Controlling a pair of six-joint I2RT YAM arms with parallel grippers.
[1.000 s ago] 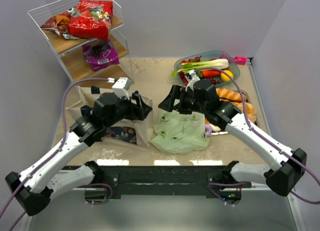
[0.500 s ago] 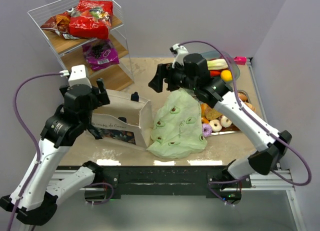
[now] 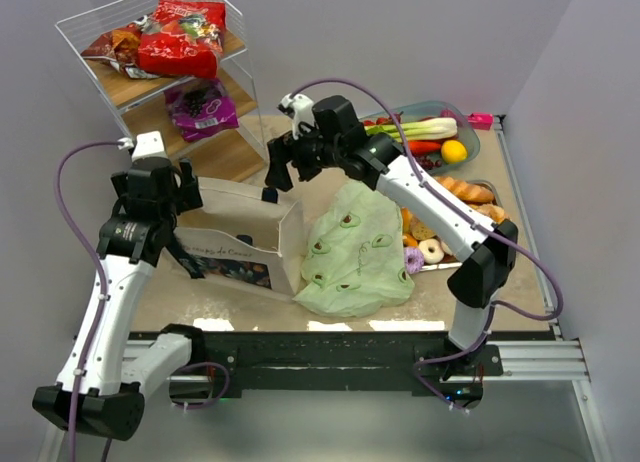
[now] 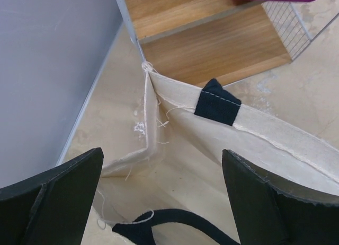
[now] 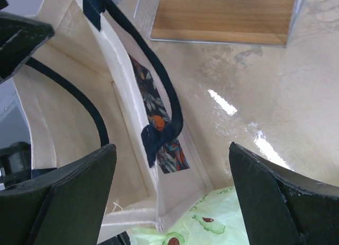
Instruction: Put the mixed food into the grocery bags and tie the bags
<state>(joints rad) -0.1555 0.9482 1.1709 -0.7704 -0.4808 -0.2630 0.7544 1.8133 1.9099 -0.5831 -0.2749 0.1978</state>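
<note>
Swinging leftward off the pale-green, avocado-print plastic bag (image 3: 355, 247), the right gripper (image 5: 172, 148) now hangs over the open mouth of the beige canvas tote bag (image 3: 240, 232). The left gripper (image 4: 161, 155) has moved leftward to the tote's far-left corner. Both pairs of fingers stand wide apart and hold nothing.

Between the right fingers lie one tote wall, with a dark leaf-pattern patch showing, and a black fabric handle (image 5: 164, 86) draped along it. The green bag's edge peeks in just below them. Between the left fingers sit the tote's corner seam and a black handle patch (image 4: 217, 102), with the wooden-shelved white wire rack (image 4: 212, 43) just beyond the fingertips.

A shiny red snack packet (image 3: 185, 37) and a purple packet (image 3: 203, 107) rest on that rack, beyond the left fingers. The green-and-white leek (image 3: 415, 130), yellow lemon (image 3: 454, 150) and a ring doughnut (image 3: 432, 250) lie well to the right of the right fingers, past its arm.
</note>
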